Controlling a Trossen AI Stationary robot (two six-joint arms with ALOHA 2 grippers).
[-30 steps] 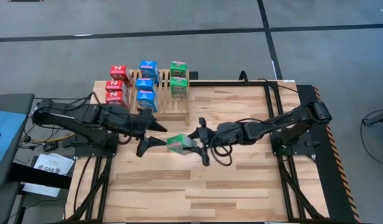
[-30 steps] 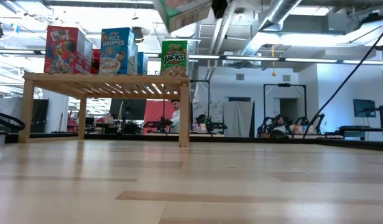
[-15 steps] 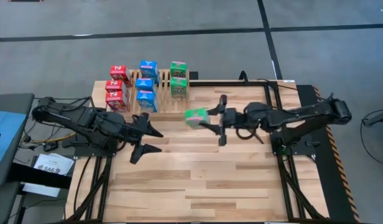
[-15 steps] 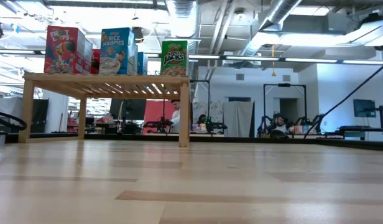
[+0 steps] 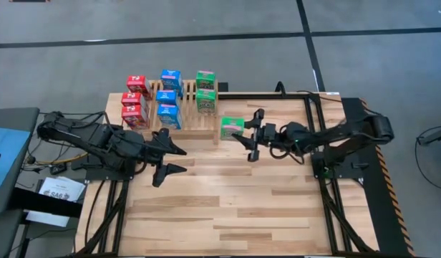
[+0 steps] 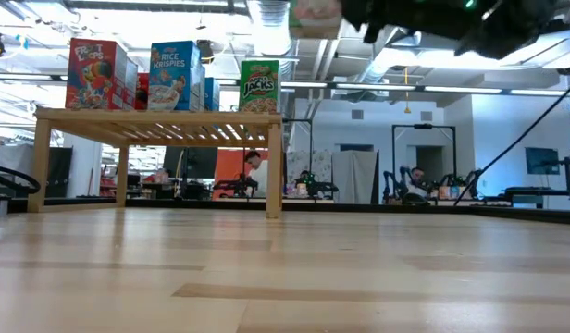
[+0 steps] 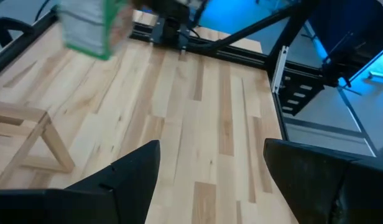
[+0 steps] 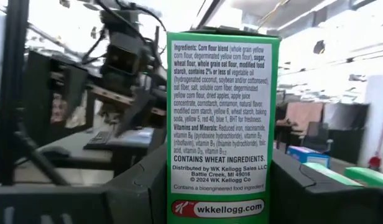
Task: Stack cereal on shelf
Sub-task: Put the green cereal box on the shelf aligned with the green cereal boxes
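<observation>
The right gripper [image 5: 248, 135] holds a green cereal box [image 5: 232, 128] above the wooden surface [image 5: 278, 193], its fingers pinching the box from both sides; in the right wrist view the box's ingredients panel [image 8: 217, 118] stands upright between the two dark fingers [image 8: 137, 186]. The held box hangs just right of the wooden shelf [image 5: 199, 127], near its near-right corner, and is not resting on it. On the shelf stand eight boxes in three rows: three red boxes [image 5: 134, 98] on the left, three blue boxes [image 5: 167, 95] in the middle, two green boxes [image 5: 205, 90] on the right. The left gripper [image 5: 176, 159] hovers over the surface near the shelf's near edge, fingers spread wide and holding nothing.
</observation>
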